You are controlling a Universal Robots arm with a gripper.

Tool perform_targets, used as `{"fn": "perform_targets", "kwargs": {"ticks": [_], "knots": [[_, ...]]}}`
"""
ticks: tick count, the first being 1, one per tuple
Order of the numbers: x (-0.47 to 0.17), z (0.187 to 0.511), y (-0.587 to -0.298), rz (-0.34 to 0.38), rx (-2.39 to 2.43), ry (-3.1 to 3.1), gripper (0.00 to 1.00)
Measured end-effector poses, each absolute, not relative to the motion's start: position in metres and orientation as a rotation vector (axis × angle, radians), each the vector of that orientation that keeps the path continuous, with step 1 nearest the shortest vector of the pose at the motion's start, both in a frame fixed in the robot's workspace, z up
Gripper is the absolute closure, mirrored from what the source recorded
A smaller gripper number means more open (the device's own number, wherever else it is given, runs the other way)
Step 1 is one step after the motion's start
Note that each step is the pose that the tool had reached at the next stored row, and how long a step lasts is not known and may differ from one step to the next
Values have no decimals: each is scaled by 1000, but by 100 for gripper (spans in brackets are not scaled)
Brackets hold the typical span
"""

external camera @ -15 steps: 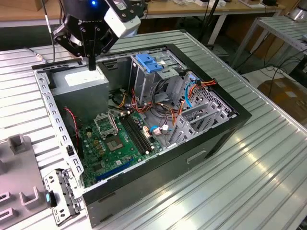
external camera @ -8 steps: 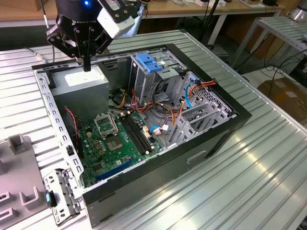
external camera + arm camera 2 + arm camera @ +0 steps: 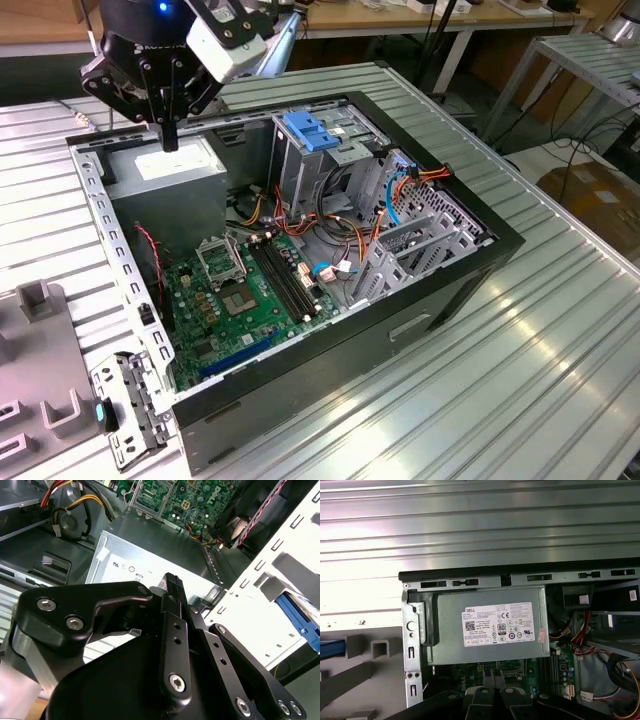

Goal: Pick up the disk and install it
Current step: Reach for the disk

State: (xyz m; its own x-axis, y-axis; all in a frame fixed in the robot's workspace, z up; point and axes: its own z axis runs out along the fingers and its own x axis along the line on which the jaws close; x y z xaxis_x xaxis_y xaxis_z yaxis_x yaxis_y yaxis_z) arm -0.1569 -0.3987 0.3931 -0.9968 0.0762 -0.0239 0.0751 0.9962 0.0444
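- Claw (image 3: 170, 133): hanging tip-down from the black arm, fingers (image 3: 172, 584) pressing together and gripping nothing; it is hovering just above the power supply.
- Power supply (image 3: 165, 165): grey metal box with a white label, sitting in the corner of the open case directly beneath the claw, as both wrist views are also showing (image 3: 487, 625).
- Computer case (image 3: 420, 320): black tower lying on its side with the side panel off, resting on the ribbed metal worktop (image 3: 520, 400).
- Motherboard (image 3: 240, 290): green board lying flat on the case floor, next to the power supply.
- Drive cage (image 3: 300, 165): tall metal cage standing inside the case, carrying a squarish blue latch (image 3: 310, 130) on top.
- Grey fixture (image 3: 40, 400): sitting on the worktop outside the case, at the exterior view's left.
- The disk (image 3: 300, 622): lying outside the case, beyond its pale perforated wall; its blue rail (image 3: 330, 647) is showing beside the grey fixture's posts, well apart from the claw.
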Motion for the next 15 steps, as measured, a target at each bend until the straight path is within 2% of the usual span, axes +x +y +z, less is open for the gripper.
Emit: {"fn": "perform_targets", "kwargs": {"ticks": [15], "knots": [[-175, 393, -399, 68, 118, 3115, 89]]}}
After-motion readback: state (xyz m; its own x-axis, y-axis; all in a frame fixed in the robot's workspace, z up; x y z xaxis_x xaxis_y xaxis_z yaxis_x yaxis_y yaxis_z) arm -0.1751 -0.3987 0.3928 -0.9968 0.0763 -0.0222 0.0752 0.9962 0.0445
